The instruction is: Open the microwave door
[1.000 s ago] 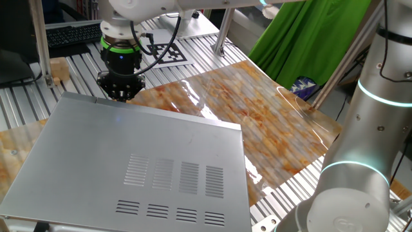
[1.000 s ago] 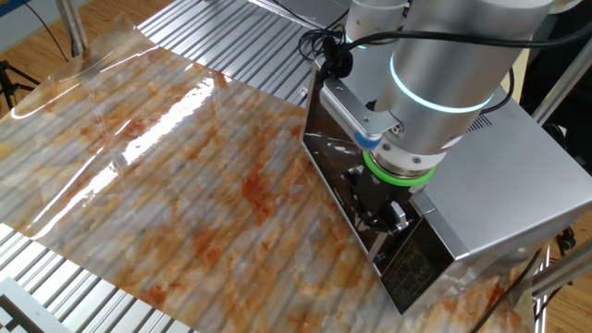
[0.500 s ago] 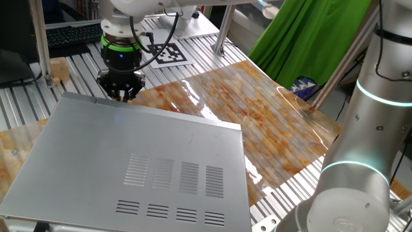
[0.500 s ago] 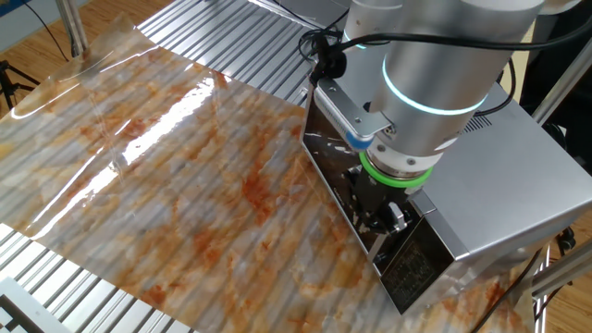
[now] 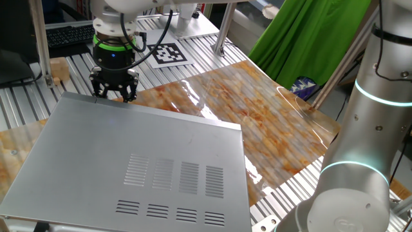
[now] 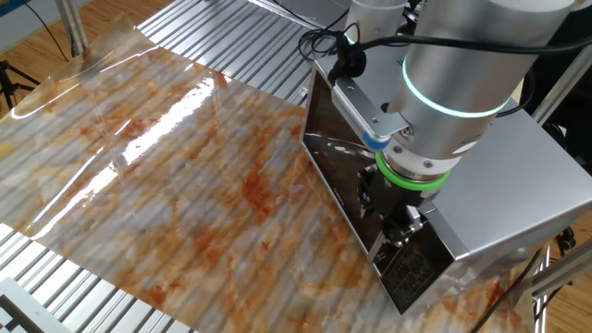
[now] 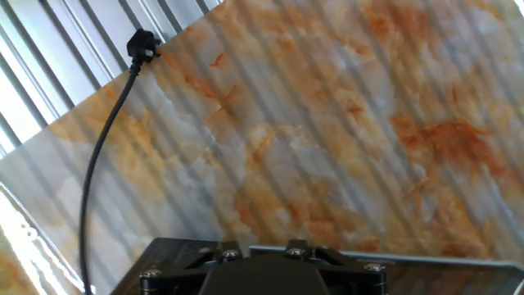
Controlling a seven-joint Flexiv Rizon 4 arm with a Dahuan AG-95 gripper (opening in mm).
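Note:
The microwave [image 5: 129,154] is a large silver-grey box with vent slits in its top, at the lower left of one fixed view. In the other fixed view [image 6: 518,176] its dark glossy door [image 6: 333,139] faces the marbled mat and looks closed against the box. My gripper [image 5: 114,94] hangs at the box's far edge, fingers apart. In the other fixed view the gripper [image 6: 390,217] sits right in front of the door, near its control-panel end; I cannot tell whether it touches. The hand view shows mostly the marbled mat, with the dark hand base [image 7: 258,274] and a dark strip at the bottom.
An orange-marbled mat [image 5: 257,109] covers the slatted metal table [image 5: 71,71]. A black power cable with a plug [image 7: 141,45] lies on the mat. A second robot arm [image 5: 367,129], a green cloth [image 5: 302,38] and a printed marker tag [image 5: 167,53] stand around.
My hand has shifted sideways along the door front, to the left in one fixed view and toward the control-panel end in the other. The fingers now look further apart. The door has not visibly moved.

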